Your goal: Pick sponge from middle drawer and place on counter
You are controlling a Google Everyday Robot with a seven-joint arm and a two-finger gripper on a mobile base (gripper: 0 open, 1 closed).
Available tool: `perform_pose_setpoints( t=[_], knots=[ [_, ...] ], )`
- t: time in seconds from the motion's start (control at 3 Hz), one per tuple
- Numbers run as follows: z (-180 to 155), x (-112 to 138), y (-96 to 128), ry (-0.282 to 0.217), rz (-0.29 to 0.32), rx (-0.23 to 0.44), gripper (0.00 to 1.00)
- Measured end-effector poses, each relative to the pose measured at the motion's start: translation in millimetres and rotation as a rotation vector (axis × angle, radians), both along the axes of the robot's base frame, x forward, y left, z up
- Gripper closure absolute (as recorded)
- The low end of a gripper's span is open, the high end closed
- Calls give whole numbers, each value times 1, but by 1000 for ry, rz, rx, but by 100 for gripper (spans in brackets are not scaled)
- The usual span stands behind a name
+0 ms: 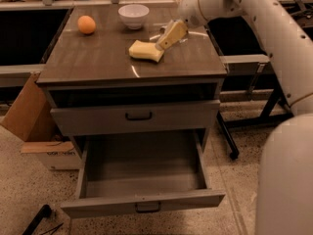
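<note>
I count one pale-yellow foam sponge (144, 51), one round orange fruit (86, 24) and one white bowl (133, 14) on the grey-brown tabletop (98, 58). One pincer (160, 45), at the sponge's right end. Two grey metal drawers: the open drawer (98, 207), the shut drawer (93, 119).
</note>
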State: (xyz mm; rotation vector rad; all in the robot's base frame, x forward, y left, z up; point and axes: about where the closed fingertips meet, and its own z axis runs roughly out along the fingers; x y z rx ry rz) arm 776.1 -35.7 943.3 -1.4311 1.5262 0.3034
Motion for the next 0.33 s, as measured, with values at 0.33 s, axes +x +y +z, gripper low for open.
perform_pose_setpoints(
  t=[0.33],
  knots=[
    [35, -17, -9, -91, 12, -20, 0]
  ],
)
